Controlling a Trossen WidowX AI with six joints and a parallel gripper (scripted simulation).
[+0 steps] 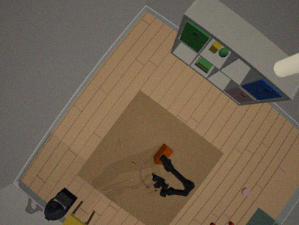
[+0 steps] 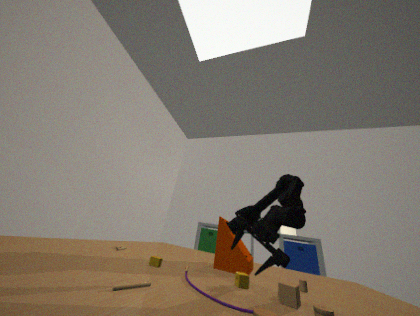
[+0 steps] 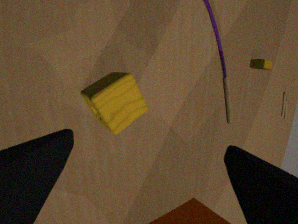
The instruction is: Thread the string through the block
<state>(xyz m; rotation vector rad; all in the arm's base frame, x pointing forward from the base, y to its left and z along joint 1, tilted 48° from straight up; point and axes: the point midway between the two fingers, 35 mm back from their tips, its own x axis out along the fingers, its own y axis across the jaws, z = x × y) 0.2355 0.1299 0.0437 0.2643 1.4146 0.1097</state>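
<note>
The orange mount of my arm stands on the table; its top edge (image 3: 194, 214) shows low in the wrist view. The purple string (image 1: 141, 174) (image 2: 215, 298) (image 3: 219, 42) lies in a curve on the table. The thin stick (image 3: 227, 100) at its end lies flat on the table, outside the block. The round button (image 2: 265, 313) is cut off at the bottom edge in the exterior view. My gripper (image 2: 246, 260) (image 3: 151, 145) is wide open and empty, raised above the table near the mount, touching nothing that I can see.
A yellow cube (image 2: 242, 280) (image 3: 122, 105) lies near the mount, below my fingers. Another yellow cube (image 2: 155, 261) (image 3: 260, 64) lies farther off. A loose stick (image 2: 131, 286) lies at the left in the exterior view. Brown wooden pieces (image 2: 289, 295) stand at the right there.
</note>
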